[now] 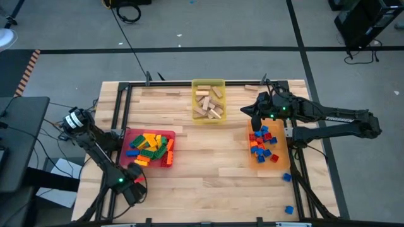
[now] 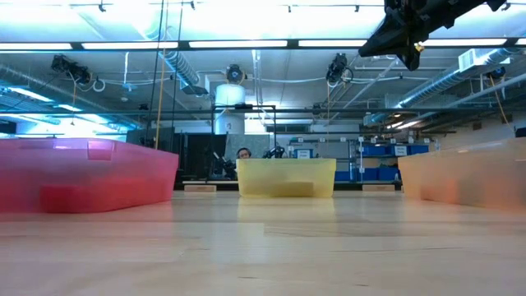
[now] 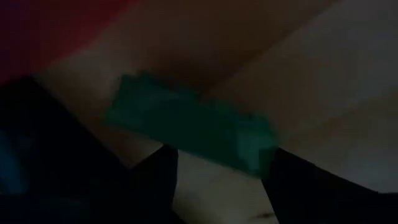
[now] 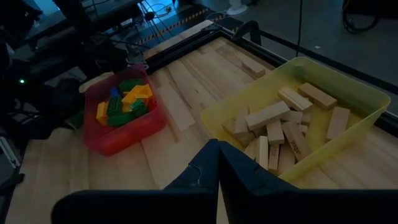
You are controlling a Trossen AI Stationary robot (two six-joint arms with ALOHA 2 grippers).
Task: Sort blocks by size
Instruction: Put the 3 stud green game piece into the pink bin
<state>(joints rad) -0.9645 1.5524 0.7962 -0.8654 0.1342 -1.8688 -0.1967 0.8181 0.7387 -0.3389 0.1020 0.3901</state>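
High view: the left gripper [image 1: 134, 181] sits low at the near-left table edge, just beside the red tray [image 1: 165, 159] of long bricks [image 1: 150, 146]. The right gripper [image 1: 255, 113] hangs between the yellow tray [image 1: 197, 84] of wooden blocks [image 1: 209, 104] and the orange tray [image 1: 281, 165] of small bricks [image 1: 262, 142]. Two blue bricks [image 1: 287, 177] lie loose on the near side of the orange tray.

Low view: only the right arm shows, high above the table; tray contents are hidden behind the walls.

Left wrist view: a green brick [image 3: 193, 127] lies on the wood directly ahead of the parted fingers [image 3: 155, 180], not yet clamped; no other view shows it.

Right wrist view: fingers [image 4: 214, 168] pressed together, holding nothing; the yellow tray is just ahead, the red tray farther off.

Handling: the brick looks light, rigid and smooth; I would grip across its long flat sides, mid-length.
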